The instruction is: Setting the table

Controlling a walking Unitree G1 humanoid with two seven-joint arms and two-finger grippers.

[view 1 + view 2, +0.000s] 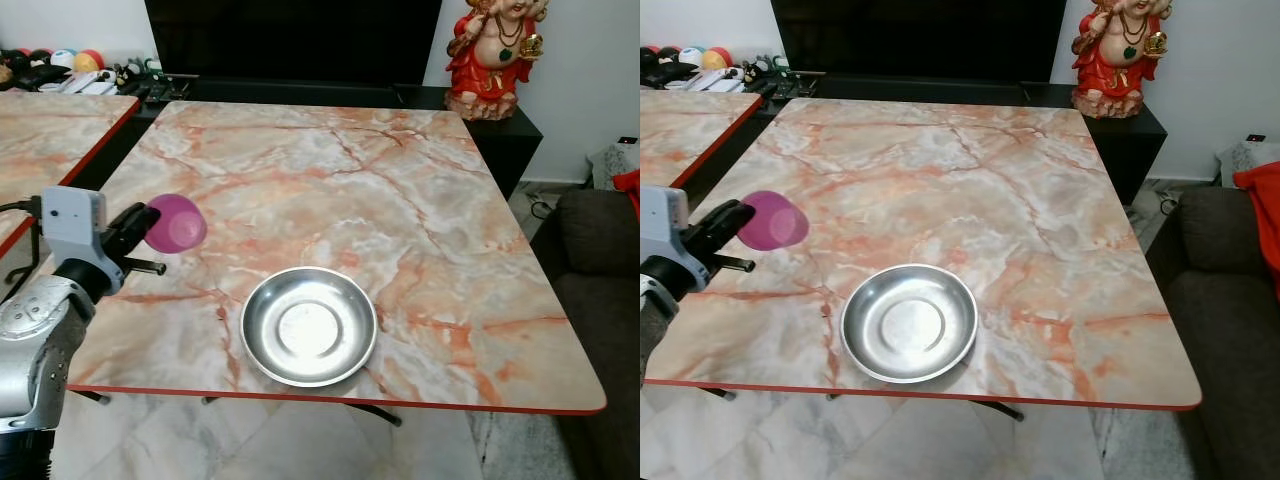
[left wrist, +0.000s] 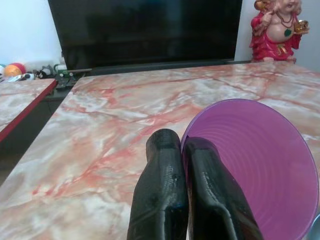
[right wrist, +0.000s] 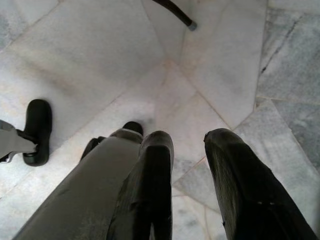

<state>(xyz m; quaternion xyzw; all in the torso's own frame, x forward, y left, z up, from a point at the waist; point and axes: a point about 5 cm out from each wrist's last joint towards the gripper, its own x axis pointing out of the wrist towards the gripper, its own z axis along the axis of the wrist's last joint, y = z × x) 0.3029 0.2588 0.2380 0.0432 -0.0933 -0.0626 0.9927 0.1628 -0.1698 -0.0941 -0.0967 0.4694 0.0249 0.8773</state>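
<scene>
Your left gripper (image 1: 140, 222) is clamped on the rim of the purple plastic cup (image 1: 176, 223), one finger inside the wall and one outside, and holds it tipped on its side in the air over the marble table (image 1: 420, 200), just left of the steel plate (image 1: 309, 326) and a little beyond it. Judgement: the cup is light and thin-walled, so it will flex under a hard squeeze; the ridged inside gives some bite, but a smooth rim can still twist in a pinch (keep the hold where it is, on the rim). The plate looks stiff and slick, low-lipped; take it by the edge. Your right gripper (image 3: 187, 150) hangs over the floor, fingers apart, holding nothing.
</scene>
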